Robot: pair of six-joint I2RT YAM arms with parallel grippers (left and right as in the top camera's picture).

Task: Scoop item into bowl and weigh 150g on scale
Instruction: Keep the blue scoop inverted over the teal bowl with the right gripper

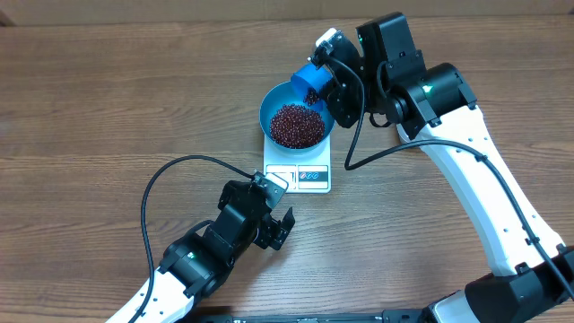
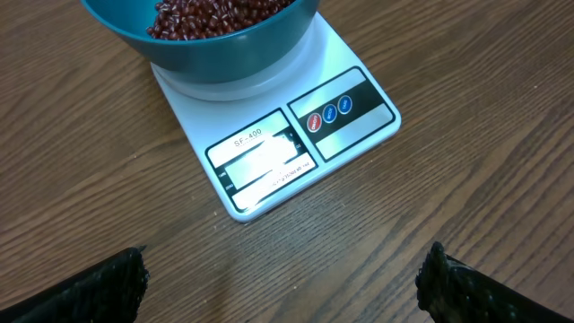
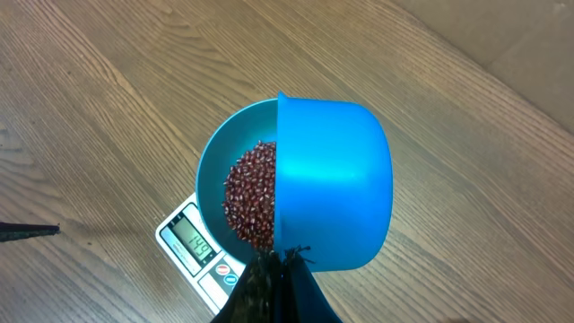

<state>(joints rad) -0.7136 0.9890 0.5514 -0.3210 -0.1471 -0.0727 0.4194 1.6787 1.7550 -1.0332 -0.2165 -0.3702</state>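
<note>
The deep blue bowl point(image 1: 267, 115) stands on the white scale point(image 1: 310, 177) and holds a heap of dark red beans point(image 1: 296, 126). My right gripper point(image 1: 334, 85) is shut on the handle of a bright blue scoop point(image 1: 312, 81), which is tipped on its side over the bowl's far right rim. From the right wrist, the scoop point(image 3: 336, 179) covers half of the bowl point(image 3: 211, 170), the beans point(image 3: 251, 193) show beside it, and the scale's display point(image 3: 195, 240) reads 149. My left gripper point(image 1: 280, 206) stands open and holds nothing, low over the table just in front of the scale point(image 2: 296, 152).
A black cable point(image 1: 179, 170) loops across the table left of the scale. Another cable point(image 1: 377, 157) hangs from the right arm near the scale's right side. A cardboard surface point(image 3: 538, 45) borders the table's far edge.
</note>
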